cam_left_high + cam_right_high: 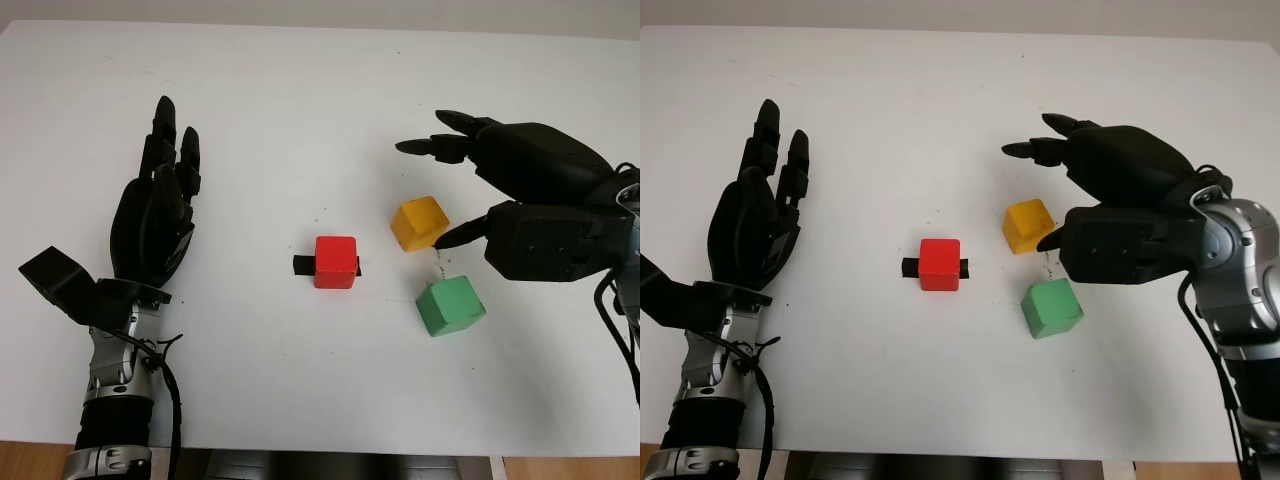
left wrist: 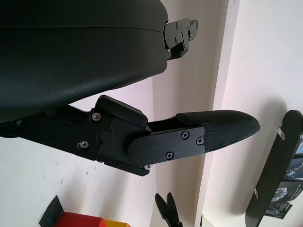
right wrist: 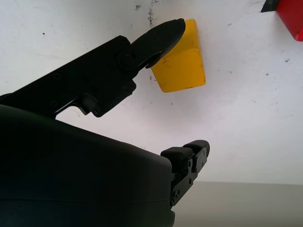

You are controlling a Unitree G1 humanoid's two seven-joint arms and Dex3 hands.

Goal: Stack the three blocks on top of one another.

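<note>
A white table [image 1: 300, 90] spreads across almost the whole scene, its surface matte and evenly lit, with only soft shadows and a few faint dark specks. Toward 12 o'clock its far edge meets a pale grey wall [image 1: 400, 12] running as a narrow band. At 6 o'clock the near edge ends; beyond it a strip of brown wooden floor [image 1: 30, 460] shows toward 7 o'clock and again toward 5 o'clock, with a grey stand [image 1: 330, 467] between them

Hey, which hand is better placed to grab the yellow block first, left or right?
The right hand, probably. It is open above the yellow block, not yet around it. The left hand is open far across the table, beyond the red block.
</note>
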